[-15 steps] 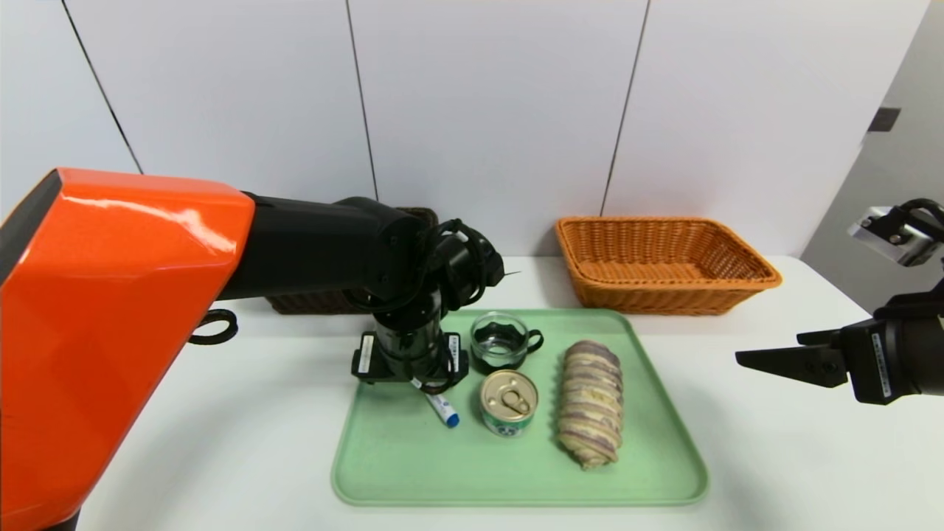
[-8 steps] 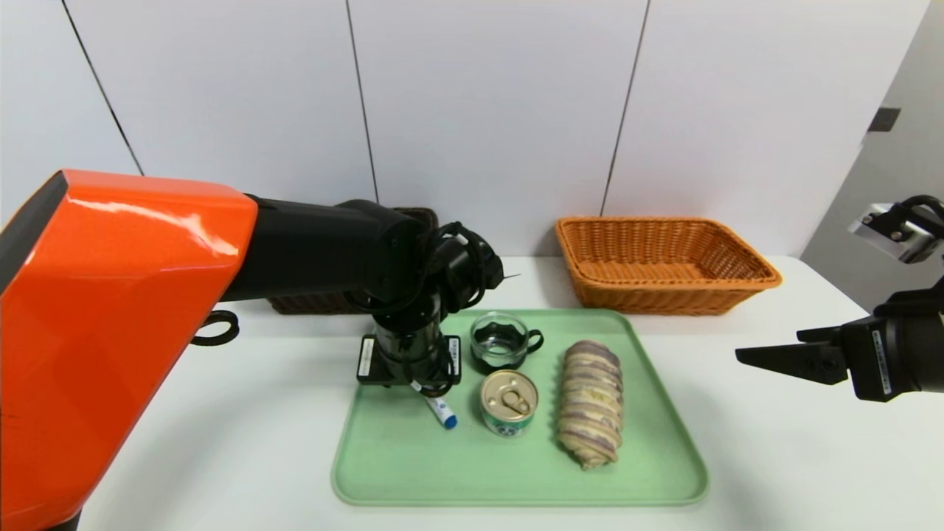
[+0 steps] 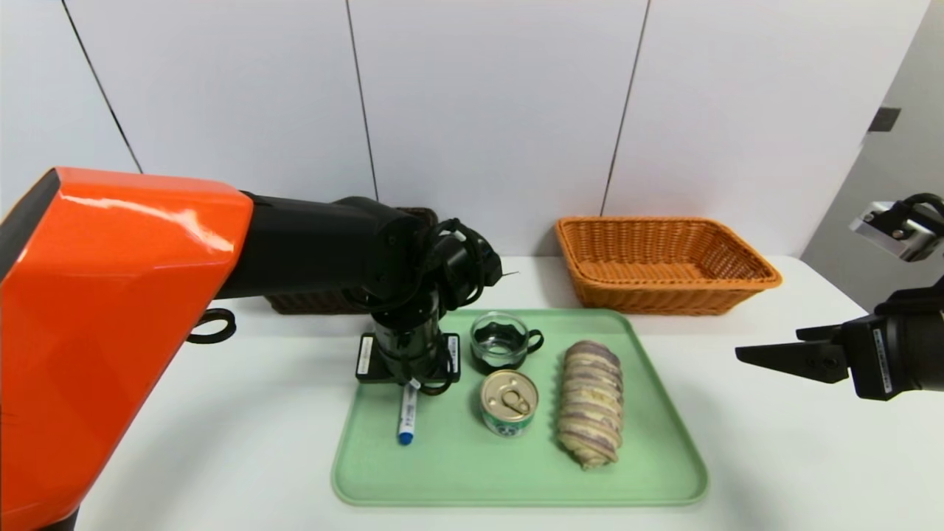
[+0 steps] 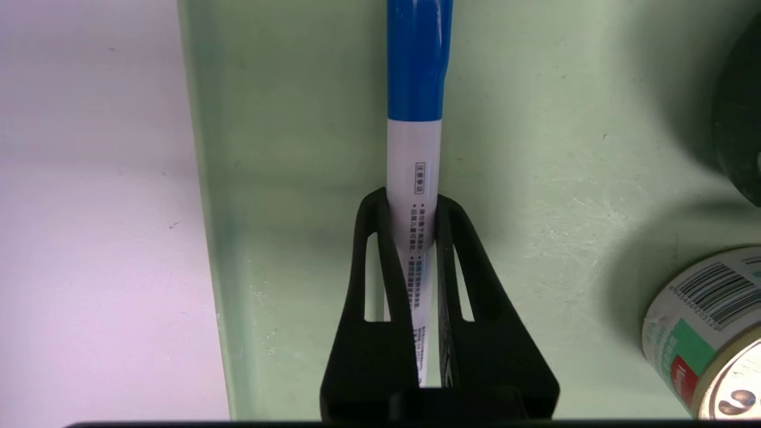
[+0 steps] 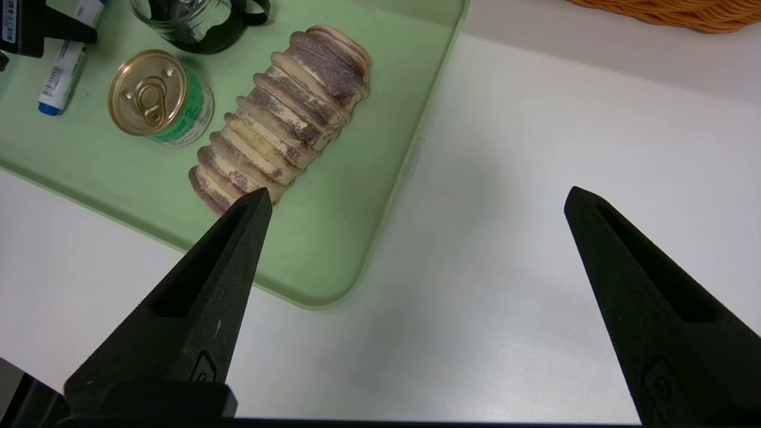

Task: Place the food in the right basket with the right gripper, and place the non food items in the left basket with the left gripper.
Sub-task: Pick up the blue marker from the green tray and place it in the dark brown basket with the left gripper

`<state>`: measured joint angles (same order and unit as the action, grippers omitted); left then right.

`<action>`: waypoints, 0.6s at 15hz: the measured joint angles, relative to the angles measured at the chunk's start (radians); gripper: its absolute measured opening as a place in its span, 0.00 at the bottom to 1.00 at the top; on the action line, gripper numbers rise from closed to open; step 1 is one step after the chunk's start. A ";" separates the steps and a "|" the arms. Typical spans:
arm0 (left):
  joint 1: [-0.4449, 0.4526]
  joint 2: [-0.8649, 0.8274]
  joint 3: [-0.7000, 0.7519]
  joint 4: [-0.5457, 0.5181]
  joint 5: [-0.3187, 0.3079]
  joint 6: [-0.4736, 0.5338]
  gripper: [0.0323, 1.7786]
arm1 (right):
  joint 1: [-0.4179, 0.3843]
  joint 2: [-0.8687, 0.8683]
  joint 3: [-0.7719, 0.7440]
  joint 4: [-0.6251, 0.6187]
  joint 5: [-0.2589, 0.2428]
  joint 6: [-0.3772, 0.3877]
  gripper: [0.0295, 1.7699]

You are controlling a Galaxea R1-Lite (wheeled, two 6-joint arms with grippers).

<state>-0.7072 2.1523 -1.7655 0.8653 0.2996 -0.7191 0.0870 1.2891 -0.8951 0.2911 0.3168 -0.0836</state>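
White table: open surface [image 3: 184, 442] to both sides of the tray, and bare between the tray's right edge and the right gripper [image 5: 419, 190]
Green tray: rim [image 3: 516, 503] raised; open room along the near side, in front of marker, can and roll
Orange basket: [image 3: 678, 284] behind the tray's right part; only an edge of it enters the right wrist view
Dark brown basket: [image 3: 317, 303] mostly behind the left arm [image 3: 310, 243]; head view only
Right gripper: spread wide, holding nothing, over the table right of the tray
Left gripper: [image 4: 412, 193] over the tray's left part, narrow, fingers against both sides of the marker; fingertips hidden in head view, plain in left wrist view
Striped roll: [image 3: 590, 402] on the tray, right of can and cup
Glass cup: [image 3: 499, 346] on the tray behind the can, black handle toward the roll
Can: [image 3: 509, 402] upright on the tray, pull-tab lid up; left wrist view adds a barcode and a red patch, its lettering cut off
Marker: [image 4: 414, 148] gripped around its white barrel, blue cap toward the tray's near side; boxed heading 注意事项, finer print below; a barcode shows in right wrist view
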 joint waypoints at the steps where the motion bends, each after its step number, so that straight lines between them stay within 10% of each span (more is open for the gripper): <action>1: 0.001 -0.010 0.000 0.000 0.000 0.000 0.07 | 0.000 0.000 0.000 0.000 0.000 0.000 0.96; 9: 0.024 -0.340 -0.009 0.018 -0.003 0.224 0.07 | 0.000 0.000 -0.006 0.000 0.001 0.000 0.96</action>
<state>-0.6830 1.8128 -1.7740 0.8832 0.2968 -0.4949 0.0874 1.2891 -0.9015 0.2915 0.3179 -0.0836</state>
